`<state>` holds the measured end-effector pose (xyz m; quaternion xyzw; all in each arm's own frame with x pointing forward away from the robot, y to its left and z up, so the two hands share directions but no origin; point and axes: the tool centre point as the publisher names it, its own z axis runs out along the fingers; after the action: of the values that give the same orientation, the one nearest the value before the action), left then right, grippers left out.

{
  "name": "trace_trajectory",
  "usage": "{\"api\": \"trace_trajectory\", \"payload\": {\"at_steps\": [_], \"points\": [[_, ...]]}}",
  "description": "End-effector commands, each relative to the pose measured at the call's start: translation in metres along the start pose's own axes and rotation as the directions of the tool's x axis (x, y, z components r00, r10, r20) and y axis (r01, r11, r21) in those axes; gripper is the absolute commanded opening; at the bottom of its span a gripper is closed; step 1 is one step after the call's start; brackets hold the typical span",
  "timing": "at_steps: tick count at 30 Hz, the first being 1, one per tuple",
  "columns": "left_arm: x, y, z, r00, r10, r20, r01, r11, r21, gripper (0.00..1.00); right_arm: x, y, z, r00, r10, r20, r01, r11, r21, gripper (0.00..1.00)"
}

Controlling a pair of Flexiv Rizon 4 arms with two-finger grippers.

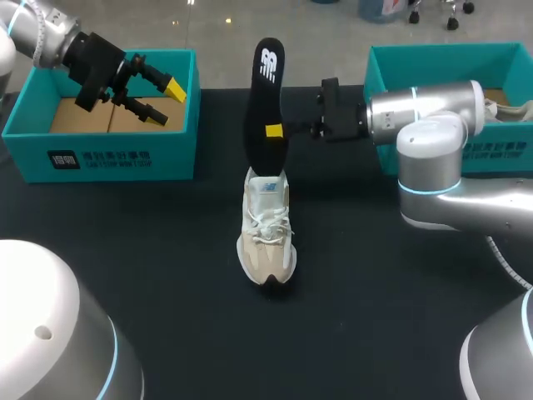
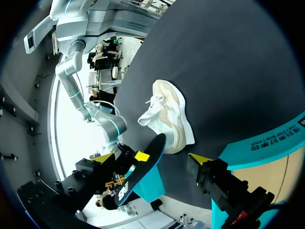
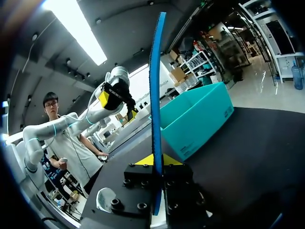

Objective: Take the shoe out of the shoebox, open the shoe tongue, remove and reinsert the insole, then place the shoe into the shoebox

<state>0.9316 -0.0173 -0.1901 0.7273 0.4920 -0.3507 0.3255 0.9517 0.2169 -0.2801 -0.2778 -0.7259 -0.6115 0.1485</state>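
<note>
The right gripper (image 1: 276, 131) is closed on the insole (image 1: 266, 92), pinching it edge-on between its yellow tips partway up; the right wrist view shows the insole (image 3: 156, 90) rising straight out from between the tips. The insole stands nearly upright, its lower end at the mouth of the shoe (image 1: 266, 233). From here I cannot tell whether that end is tucked inside or only resting at the collar. The shoe sits upright on the table (image 1: 375, 292), toe toward the camera, with nothing holding it.

The left gripper (image 1: 166, 102) hangs open and empty over the left box (image 1: 100, 158).

This looks like the insole step, out or nearly out. Reinserting calls for feeding it down along the shoe's length. The loose shoe may slide, so the left gripper could steady it.
</note>
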Motion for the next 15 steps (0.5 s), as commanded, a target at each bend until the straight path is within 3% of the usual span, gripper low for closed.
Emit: {"api": "trace_trajectory", "payload": {"at_steps": [1,15], "points": [[0.0,0.0,-0.001,1.0,0.001,-0.003,-0.001,1.0,0.001,1.0,-0.001,0.0,0.004,1.0,-0.026,0.002,0.026,1.0,-0.007,0.0],[0.0,0.0,-0.001,1.0,0.001,-0.003,-0.001,1.0,0.001,1.0,0.0,-0.012,0.006,0.998,-0.07,0.004,0.07,0.998,0.005,0.0]]}}
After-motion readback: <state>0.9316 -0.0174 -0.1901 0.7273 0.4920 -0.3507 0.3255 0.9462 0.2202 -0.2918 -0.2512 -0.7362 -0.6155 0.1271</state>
